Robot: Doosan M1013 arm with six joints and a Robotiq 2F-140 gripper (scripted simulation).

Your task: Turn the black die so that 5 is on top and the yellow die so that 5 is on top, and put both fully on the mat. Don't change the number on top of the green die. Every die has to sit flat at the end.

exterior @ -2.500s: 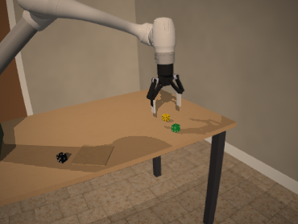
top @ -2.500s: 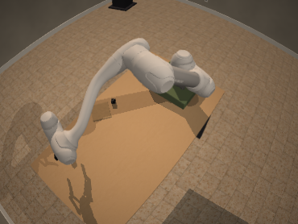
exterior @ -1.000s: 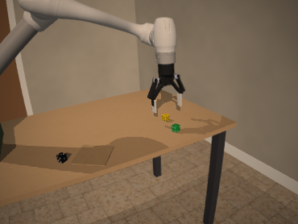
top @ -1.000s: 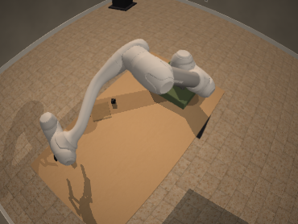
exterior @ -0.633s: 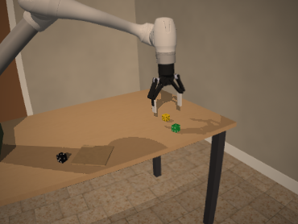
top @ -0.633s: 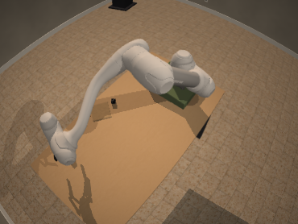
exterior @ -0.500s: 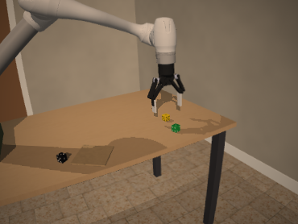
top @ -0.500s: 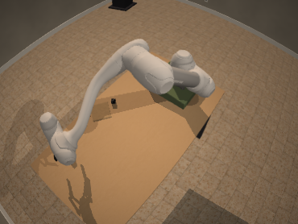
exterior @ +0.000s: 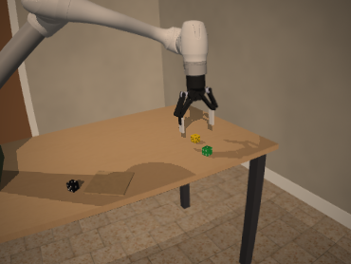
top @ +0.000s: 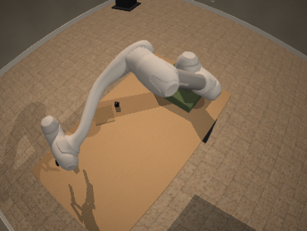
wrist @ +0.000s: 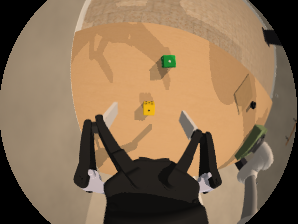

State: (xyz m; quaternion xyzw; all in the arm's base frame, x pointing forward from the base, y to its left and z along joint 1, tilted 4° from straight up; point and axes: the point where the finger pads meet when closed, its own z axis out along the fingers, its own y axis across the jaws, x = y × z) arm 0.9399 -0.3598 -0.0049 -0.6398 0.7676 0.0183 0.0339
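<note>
From where I stand, the biggest thing is the white six-joint arm, reaching over the wooden table. At its end the two-finger gripper hangs fingers-down, spread wide with nothing between them, above the yellow die. The thin square mat lies well apart from it, and the black die sits just beside the mat, off it. The green die stands near the yellow one, a single pip seemingly on top. I'd judge the step in hand is taking the yellow die. To do it well, centre the die between the pads, square them to two opposite faces, drop straight down and close gently. Keep the spread fingers from swinging toward the green die, as a nudge could tip it. Lift high before rolling the yellow die over, then lower it until a face meets wood squarely before letting go.

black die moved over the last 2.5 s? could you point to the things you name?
No. In the exterior view the black die (top: pixel 117 104) (exterior: pixel 72 185) (wrist: pixel 253 105) sits at the same spot just beside the mat (top: pixel 104 115) (exterior: pixel 109 183) (wrist: pixel 243 94).
</note>
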